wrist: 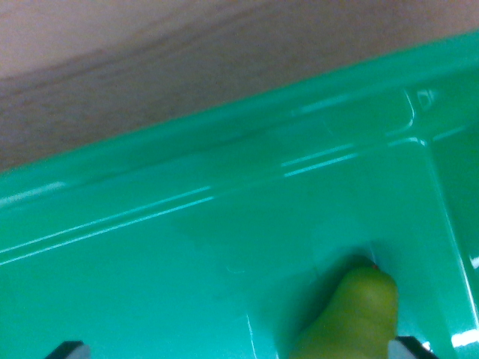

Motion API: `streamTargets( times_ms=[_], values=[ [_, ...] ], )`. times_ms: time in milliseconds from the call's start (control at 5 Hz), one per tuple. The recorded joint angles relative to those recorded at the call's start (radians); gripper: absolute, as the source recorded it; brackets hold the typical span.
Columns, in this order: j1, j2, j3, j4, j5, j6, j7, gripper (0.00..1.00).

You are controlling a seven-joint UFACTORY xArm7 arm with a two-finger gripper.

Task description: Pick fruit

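Green plastic fills the wrist view: a glossy bin (224, 224) on a wooden surface (150, 60). A yellow-green fruit (355, 314) (perhaps a pear) lies at the lower edge between two dark fingertips (69, 349), spread apart and not yet touching it. The approach seems nearly finished; next, closing squarely around it.

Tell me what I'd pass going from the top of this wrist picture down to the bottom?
Wooden tabletop → rim of the green plastic bin → the bin's smooth inner floor → a yellow-green pear at the bottom edge, with dark tips of the tool just showing in the lower corners.
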Motion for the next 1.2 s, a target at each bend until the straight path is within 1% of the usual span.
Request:
streamTargets(
  times_ms=[200,400,600,800,1000,1200],
  values=[
    [-0.0088,0.018,-0.006,-0.040,-0.0003,-0.042,0.020,0.00],
    [-0.0088,0.018,-0.006,-0.040,-0.0003,-0.042,0.020,0.00],
    [-0.0174,0.035,-0.012,-0.079,-0.0005,-0.084,0.040,0.00],
    [-0.0174,0.035,-0.012,-0.079,-0.0005,-0.084,0.040,0.00],
    [-0.0253,0.051,-0.017,-0.115,-0.0008,-0.121,0.058,0.00],
    [-0.0253,0.051,-0.017,-0.115,-0.0008,-0.121,0.058,0.00]
  ],
)
